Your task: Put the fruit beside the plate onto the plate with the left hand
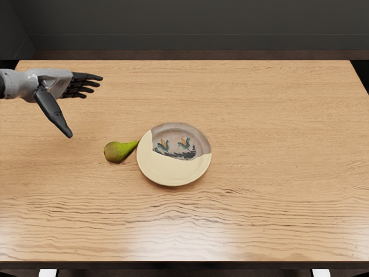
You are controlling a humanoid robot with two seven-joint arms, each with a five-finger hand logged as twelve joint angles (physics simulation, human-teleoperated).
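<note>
A pale wooden tabletop (259,208) fills the view. Nearest lies the plate (170,170), its painted centre bare, and a green pear (118,151) rests touching its left rim, not yet lifted. Farther back, the left robot hand (69,92) hovers with fingers spread and empty, nothing blocking its path down.
</note>
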